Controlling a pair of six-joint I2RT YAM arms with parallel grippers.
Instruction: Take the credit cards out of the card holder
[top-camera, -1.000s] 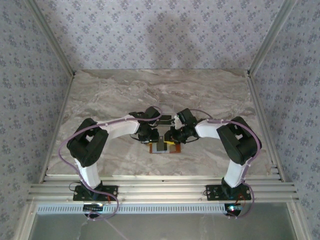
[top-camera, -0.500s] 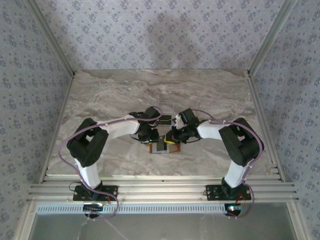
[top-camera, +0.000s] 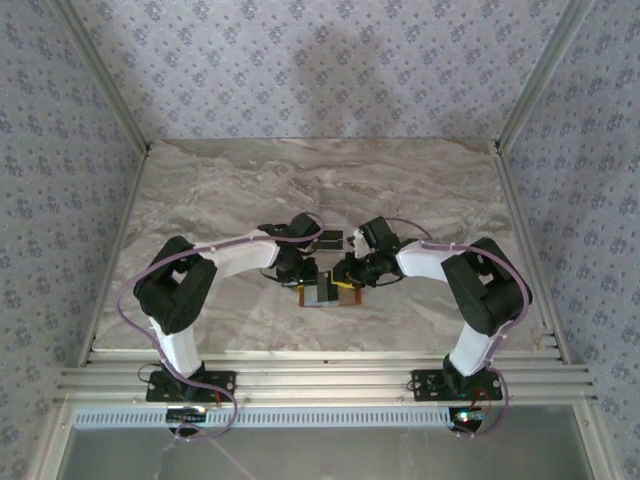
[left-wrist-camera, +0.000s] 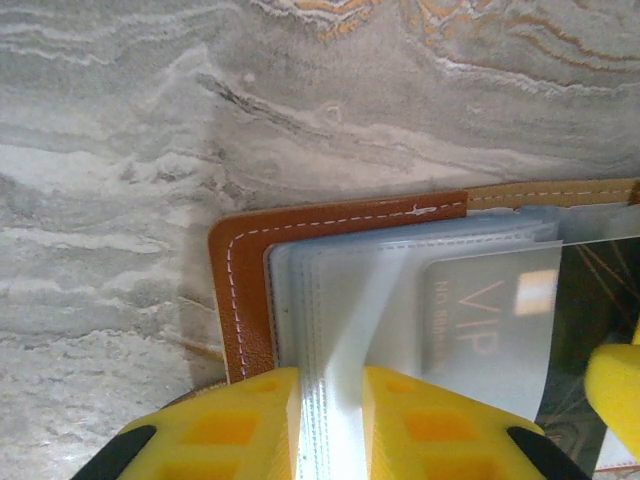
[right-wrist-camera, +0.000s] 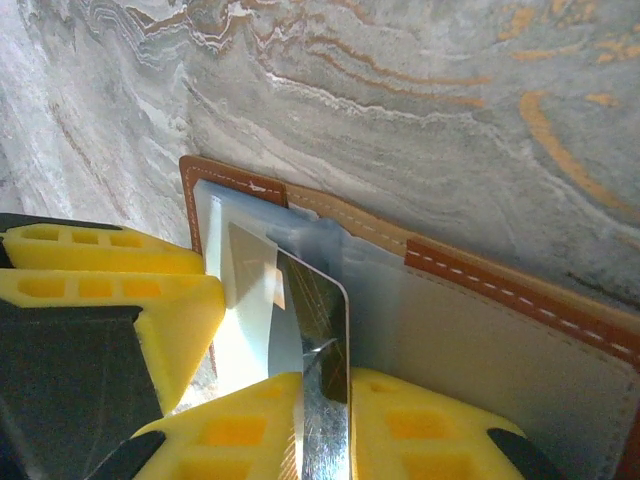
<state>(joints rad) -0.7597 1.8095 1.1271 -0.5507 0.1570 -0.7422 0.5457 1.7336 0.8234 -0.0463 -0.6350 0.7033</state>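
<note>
Top external view gives us the room first: patterned wallpaper walls (top-camera: 320, 60) close three sides of a marble-look table (top-camera: 420, 190), and aluminium rails (top-camera: 320, 380) run along its near edge. From their bases the left arm (top-camera: 185, 290) and right arm (top-camera: 480, 290) each rise, fold at the elbow and reach inward and down, so the wrists meet over the middle of the table. Seen from above, they cover only the far part of the card holder (top-camera: 322, 296), which lies open and flat under them with its orange-brown ends, grey-blue sleeves and a dark card on show. Left wrist view brings up its stitched leather corner, with clear sleeves (left-wrist-camera: 400, 270) fanned over it. We see the left gripper (left-wrist-camera: 330, 410) with its yellow fingers closed on a leaf of those sleeves, and the frame cuts off the finger bases. Behind the plastic sits a pale VIP card (left-wrist-camera: 490, 320), its lettering faint. In the right wrist view the right gripper (right-wrist-camera: 325, 410) pinches the near edge of a silvery credit card (right-wrist-camera: 318, 310) that juts from the sleeves. We cannot tell how much of it sits inside the pocket.
</note>
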